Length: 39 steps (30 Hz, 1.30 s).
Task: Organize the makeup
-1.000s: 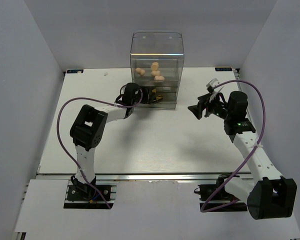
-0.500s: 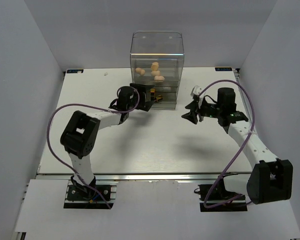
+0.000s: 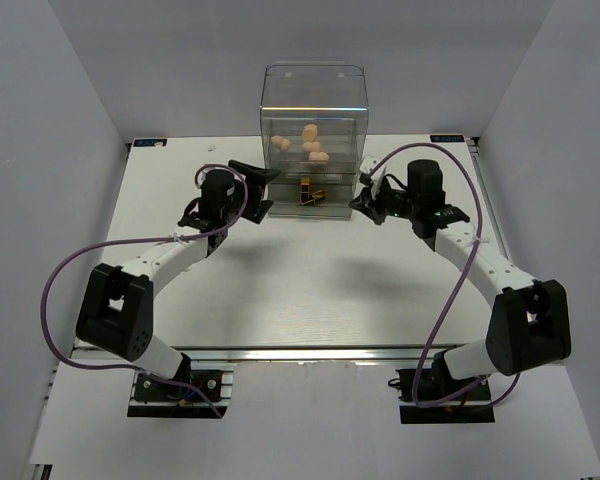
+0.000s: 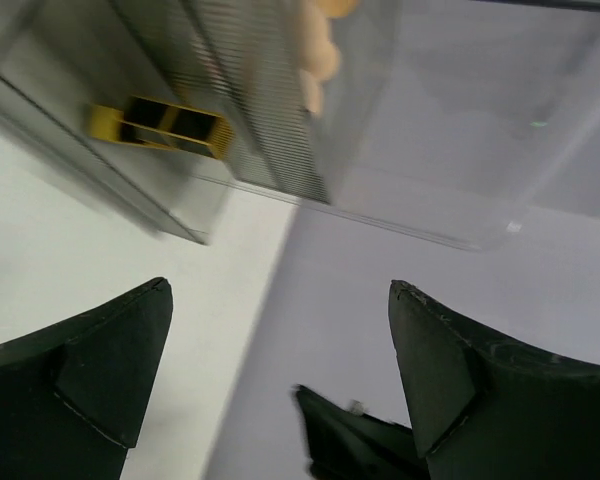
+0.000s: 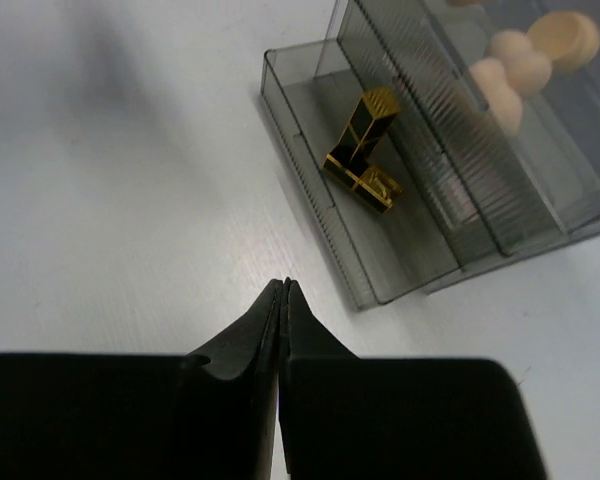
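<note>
White worktop, clear drawer box at its far edge.
Left end effector gapes empty, right end effector is pinched shut on nothing; beyond, lipstick tubes in the open bottom drawer look light, hard, slick: pinch across the barrel; sponges above, soft.

Reaches both arms forward from the near edge, elbows bowed outward, wrists turned in toward the clear drawer box. Holds the left gripper just left of the box's front, jaws spread wide with nothing between them, dark fingers far apart in the wrist view. Holds the right gripper just right of the box's front corner, jaws pressed flat together on nothing, tips meeting in one thin seam
</note>
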Motion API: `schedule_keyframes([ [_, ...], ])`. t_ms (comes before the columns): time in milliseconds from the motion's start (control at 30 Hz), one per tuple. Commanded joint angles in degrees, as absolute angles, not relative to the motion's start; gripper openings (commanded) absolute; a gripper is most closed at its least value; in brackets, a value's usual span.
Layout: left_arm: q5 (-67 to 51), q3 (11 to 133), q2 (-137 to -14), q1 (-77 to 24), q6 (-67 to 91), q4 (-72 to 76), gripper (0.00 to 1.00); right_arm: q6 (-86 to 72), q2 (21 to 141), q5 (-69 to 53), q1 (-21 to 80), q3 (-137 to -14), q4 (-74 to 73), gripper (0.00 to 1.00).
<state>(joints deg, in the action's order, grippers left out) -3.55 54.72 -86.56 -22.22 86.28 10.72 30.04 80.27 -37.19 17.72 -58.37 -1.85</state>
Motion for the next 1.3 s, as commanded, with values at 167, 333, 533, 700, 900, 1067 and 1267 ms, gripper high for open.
schedule_keyframes([
  [167,-0.8,56.1,-79.4,-19.4,70.1,-6.4,0.98,28.4,90.7,-25.1,29.3,-66.3,11.9,0.0],
  [333,-2.0,50.7,-67.3,-14.4,64.6,-10.6,0.98,26.5,100.4,-14.7,33.2,-77.9,12.8,0.0],
  [533,-1.6,45.4,-57.8,-12.9,62.1,-15.5,0.98,27.1,111.2,-11.8,34.8,-89.6,9.5,0.0],
  [700,-0.8,40.8,-51.4,-12.9,64.0,-16.7,0.98,27.5,117.1,-9.8,36.6,-97.1,5.6,0.0],
  [900,-0.9,41.1,-51.1,-12.7,63.3,-18.0,0.98,29.2,118.7,-8.4,38.1,-96.9,4.3,0.0],
  [1067,-1.1,41.5,-52.2,-12.7,63.4,-17.4,0.98,29.5,120.1,-4.8,38.2,-97.5,3.5,0.0],
  [1267,-1.1,41.0,-51.9,-12.7,63.8,-17.2,0.98,31.0,120.9,-1.6,38.3,-96.5,3.5,0.0],
])
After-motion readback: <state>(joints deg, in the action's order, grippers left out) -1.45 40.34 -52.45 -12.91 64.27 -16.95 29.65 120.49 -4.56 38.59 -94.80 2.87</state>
